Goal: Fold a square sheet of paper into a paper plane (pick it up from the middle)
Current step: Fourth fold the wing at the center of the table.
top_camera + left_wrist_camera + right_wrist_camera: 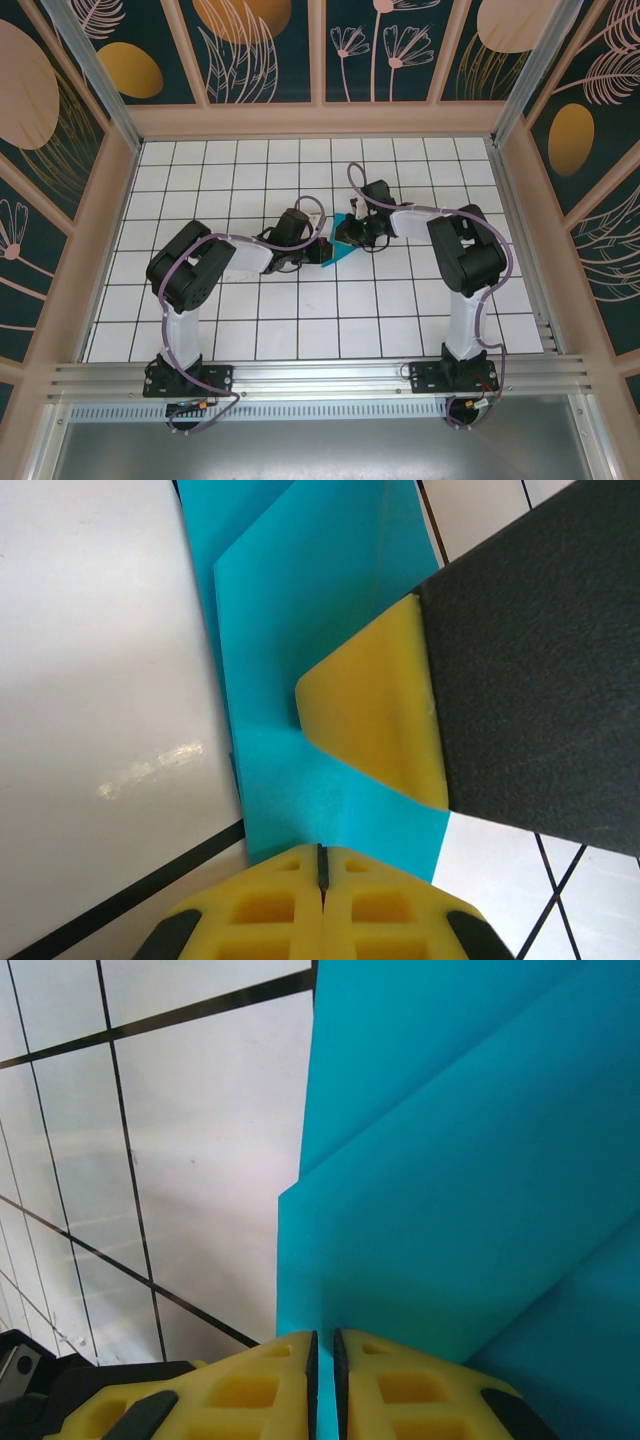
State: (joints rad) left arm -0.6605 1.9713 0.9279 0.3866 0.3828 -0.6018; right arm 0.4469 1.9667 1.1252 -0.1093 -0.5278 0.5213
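Left gripper [322, 865]: both yellow fingers are pressed together with no gap, and the near edge of the sheet of paper [300, 630] runs into the seam between them. This gripper is clamped on the sheet.

Right gripper [323, 1355]: the two fingers stand almost together, with only a thin slit between them. The teal sheet [460, 1160] passes into that slit, but this gripper is not pinching the paper.

Arm pose, top view:
- Left arm [190, 270] rises from its base at the near left, bends at the elbow, and runs its forearm to the right toward the table centre, ending at the left gripper [318, 250].
- Right arm [465, 250] rises from its base at the near right, bends at the elbow, and runs its forearm to the left, ending at the right gripper [350, 238].
- The two grippers meet nearly tip to tip, just beside each other.

Task item: the sheet of paper [343, 252] sits between the two grippers over the middle of the white gridded table [300, 320]. It is folded: several overlapping layers with straight creased edges show in both wrist views. In the left wrist view, one yellow pad [375, 720] of the right gripper lies against the face of the sheet. Whether the sheet touches the table cannot be determined.
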